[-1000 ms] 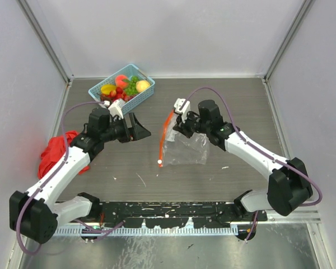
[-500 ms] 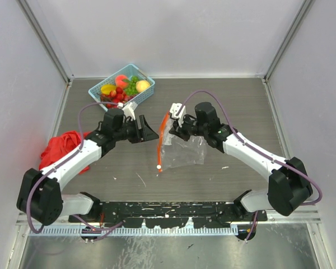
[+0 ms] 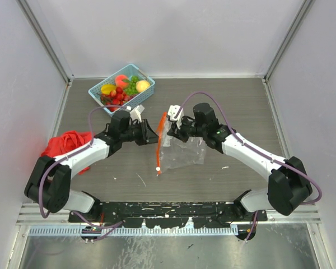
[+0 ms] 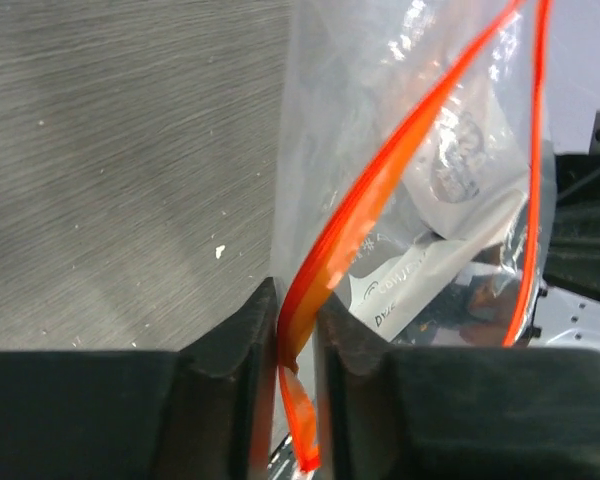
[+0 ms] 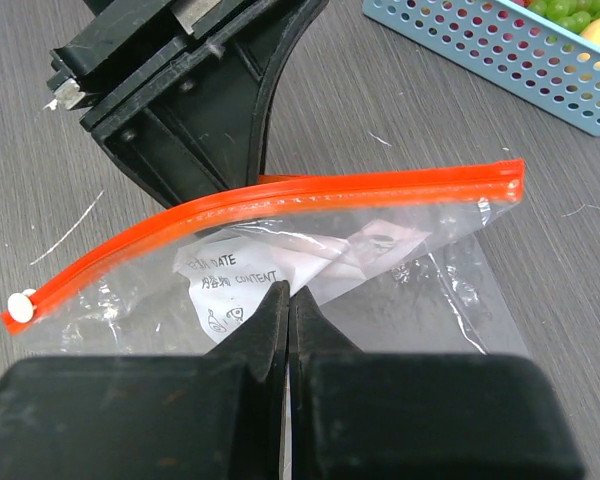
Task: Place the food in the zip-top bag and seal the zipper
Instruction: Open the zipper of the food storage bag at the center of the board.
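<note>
The clear zip-top bag (image 3: 186,152) hangs upright at mid-table, its mouth turned left. My right gripper (image 3: 176,130) (image 5: 288,296) is shut on the film just below the mouth, by the white label (image 5: 230,268). The red-orange zipper (image 3: 160,143) (image 5: 265,204) (image 4: 380,190) runs down the bag's left edge to a white slider (image 5: 21,305). My left gripper (image 3: 153,134) (image 4: 298,305) has its jaws narrowed onto the zipper strip, which lies between both pads. The food (image 3: 123,87) lies in the basket: strawberries, green grapes (image 5: 570,15), a lemon, a peach.
The light-blue mesh basket (image 3: 97,91) (image 5: 500,50) stands at the back left, behind the left gripper. A red cloth (image 3: 64,147) lies at the left edge under the left arm. Walls close in both sides and the back.
My left arm has reached right to the bag's mouth, and its jaws have narrowed from wide open onto the zipper. The right gripper and bag have shifted slightly left.
</note>
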`<state>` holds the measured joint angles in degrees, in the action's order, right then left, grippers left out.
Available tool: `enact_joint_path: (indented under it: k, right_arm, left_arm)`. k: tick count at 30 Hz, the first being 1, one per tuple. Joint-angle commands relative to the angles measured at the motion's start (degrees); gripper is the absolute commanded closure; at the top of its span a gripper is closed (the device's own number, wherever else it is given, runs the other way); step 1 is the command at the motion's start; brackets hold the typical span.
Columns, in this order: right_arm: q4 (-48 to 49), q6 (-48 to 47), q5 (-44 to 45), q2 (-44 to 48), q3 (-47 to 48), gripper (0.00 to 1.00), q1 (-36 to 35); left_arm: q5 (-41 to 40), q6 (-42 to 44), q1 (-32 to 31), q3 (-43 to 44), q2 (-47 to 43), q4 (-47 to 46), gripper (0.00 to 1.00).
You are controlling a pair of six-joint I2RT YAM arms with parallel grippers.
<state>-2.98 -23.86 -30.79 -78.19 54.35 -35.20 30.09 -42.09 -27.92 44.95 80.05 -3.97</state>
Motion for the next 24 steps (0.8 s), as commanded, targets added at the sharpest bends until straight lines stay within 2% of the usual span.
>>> enact_joint_path:
  k: [1, 3, 4, 11, 16, 20, 24]
  right_arm:
    - [3.8, -0.7, -0.8, -0.2, 0.1, 0.99, -0.3]
    - [4.1, -0.3, 0.2, -0.1, -0.1, 0.99, -0.3]
    - [4.1, 0.0, 0.7, -0.1, -0.2, 0.98, -0.3]
    - [4.9, 6.1, 9.2, 0.8, -0.5, 0.78, -1.5]
    - [4.4, 13.0, 16.9, 2.3, -0.5, 0.59, -3.3]
    - [1.8, 17.8, 24.3, 3.9, 0.7, 0.51, -7.0]
    - [-1.0, 23.3, 34.5, 4.8, 2.6, 0.46, -11.7]
  left_arm:
    - [4.7, -2.6, -0.2, -1.2, 0.3, -9.7, 0.88]
    - [3.7, -2.8, -0.3, -1.7, -0.2, -9.6, 0.98]
    - [2.7, -2.9, -0.3, -1.9, -0.8, -9.0, 1.0]
    - [-11.1, -0.1, -4.0, -1.3, -5.4, -0.3, 1.0]
    - [-23.4, -1.0, -7.0, -1.1, -9.3, 6.1, 1.0]
    - [-31.6, -3.1, -9.3, -1.2, -10.9, 8.7, 1.0]
    - [-36.2, -4.5, -11.0, -1.2, -11.8, 9.4, 1.0]
